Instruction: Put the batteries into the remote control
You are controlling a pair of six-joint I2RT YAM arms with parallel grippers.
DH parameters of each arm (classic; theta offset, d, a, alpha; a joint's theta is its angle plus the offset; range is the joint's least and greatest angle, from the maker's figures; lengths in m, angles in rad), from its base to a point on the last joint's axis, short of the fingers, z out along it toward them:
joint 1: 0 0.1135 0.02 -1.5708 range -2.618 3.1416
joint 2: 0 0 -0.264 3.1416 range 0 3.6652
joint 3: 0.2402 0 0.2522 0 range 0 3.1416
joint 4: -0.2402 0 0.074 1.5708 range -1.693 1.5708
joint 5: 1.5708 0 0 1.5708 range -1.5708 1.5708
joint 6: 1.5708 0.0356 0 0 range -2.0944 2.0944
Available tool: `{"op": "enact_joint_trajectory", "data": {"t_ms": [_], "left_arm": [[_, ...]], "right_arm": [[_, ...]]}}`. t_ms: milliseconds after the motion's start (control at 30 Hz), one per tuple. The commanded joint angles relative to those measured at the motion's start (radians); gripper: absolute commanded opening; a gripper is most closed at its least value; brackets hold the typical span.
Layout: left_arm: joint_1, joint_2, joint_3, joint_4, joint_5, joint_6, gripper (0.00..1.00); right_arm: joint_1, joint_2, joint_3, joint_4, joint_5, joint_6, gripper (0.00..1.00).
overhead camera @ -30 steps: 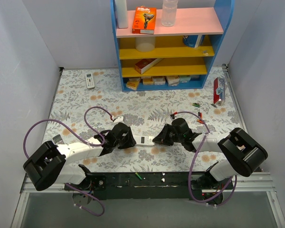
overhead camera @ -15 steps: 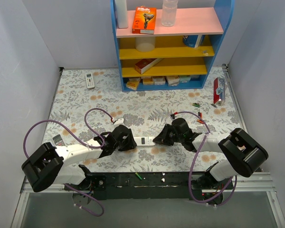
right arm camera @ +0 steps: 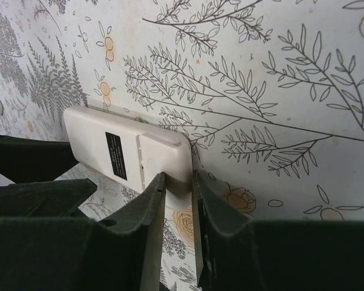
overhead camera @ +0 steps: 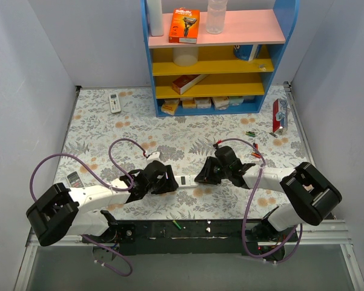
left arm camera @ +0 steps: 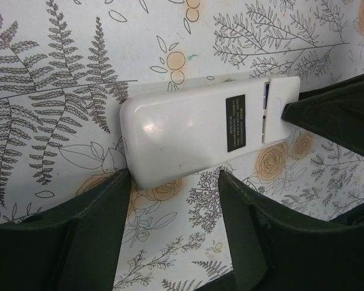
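The remote control (overhead camera: 185, 180) lies back up between my two grippers, a slim white body with a black label (left arm camera: 236, 121) and its battery cover (left arm camera: 280, 108) at the right end. My left gripper (left arm camera: 172, 182) is open, and the remote's left end sits just beyond its fingertips (left arm camera: 122, 182). My right gripper (right arm camera: 177, 182) is shut on the remote control's (right arm camera: 130, 151) cover end, a finger on either side of its corner. Small coloured batteries (overhead camera: 250, 133) lie loose at the right of the table, with more of the batteries (overhead camera: 255, 150) beside the right arm.
A blue shelf unit (overhead camera: 212, 54) with boxes stands at the back. An all-white remote with a screen (overhead camera: 114, 102) lies at the back left. A red packet (overhead camera: 280, 114) sits at the right edge. A small green cell (overhead camera: 177, 225) rests on the black base rail.
My left gripper's jaws have spread and let go of the remote's left end. The right gripper's fingertips have hardly moved, still at the cover end.
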Motion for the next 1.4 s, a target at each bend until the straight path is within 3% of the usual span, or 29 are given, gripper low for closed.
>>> {"op": "enact_joint_trajectory", "data": {"t_ms": [0, 533, 733, 1367], "left_arm": [[-0.020, -0.045, 0.000, 0.039, 0.043, -0.014, 0.59], [-0.020, -0.079, 0.019, -0.023, -0.037, 0.026, 0.64], [-0.020, -0.082, 0.031, -0.043, -0.058, 0.046, 0.66], [-0.018, -0.013, 0.054, -0.023, -0.063, 0.088, 0.66]], "right_arm": [[0.029, 0.003, -0.013, -0.221, 0.004, -0.061, 0.28], [0.031, -0.014, 0.062, -0.335, 0.053, -0.147, 0.29], [0.031, -0.024, 0.097, -0.367, 0.069, -0.170, 0.34], [0.035, -0.021, 0.149, -0.361, 0.067, -0.196, 0.36]]}}
